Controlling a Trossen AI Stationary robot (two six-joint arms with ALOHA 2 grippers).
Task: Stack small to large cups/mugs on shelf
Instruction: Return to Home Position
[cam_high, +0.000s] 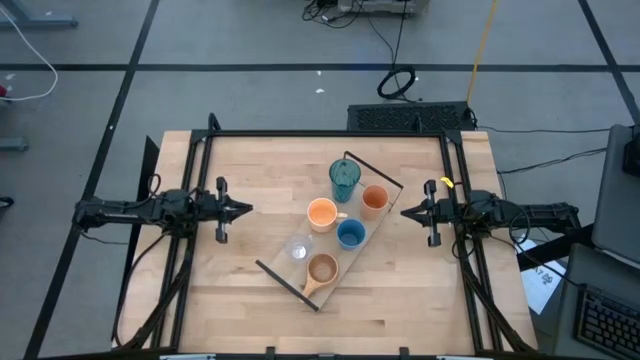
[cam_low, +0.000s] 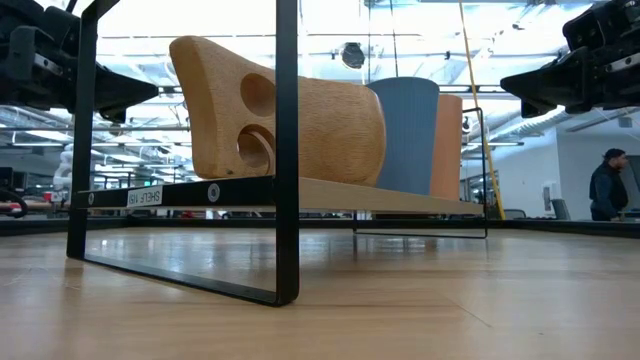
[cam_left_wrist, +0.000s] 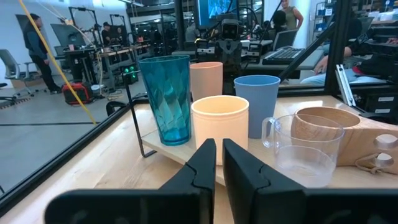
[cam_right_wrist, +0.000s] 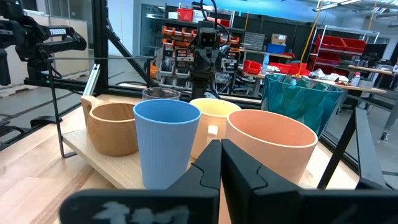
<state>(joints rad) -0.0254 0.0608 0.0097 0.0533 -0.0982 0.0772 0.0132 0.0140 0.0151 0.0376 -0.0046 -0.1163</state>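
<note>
The left hand (cam_high: 245, 209) hovers well apart from one long side of the shelf (cam_high: 291, 271), its fingers pressed together on nothing. The right hand (cam_high: 405, 212) hangs near the opposite long side, likewise closed and empty. All six vessels stand upright on the shelf, which lies at a slant on the table (cam_high: 240, 300). The teal tumbler (cam_high: 344, 178) stands at one railed end. Next along the shelf come the orange cup (cam_high: 374, 200) and the orange mug (cam_high: 322, 213), then the blue cup (cam_high: 350, 234) and the clear cup (cam_high: 297, 249). The tan mug (cam_high: 321, 268) is at the other end, its handle pointing toward that end's rail. Placing looks finished, so the step in hand seems to be the return to rest. What is left calls only for both arms to settle clear of the shelf without brushing a cup.
</note>
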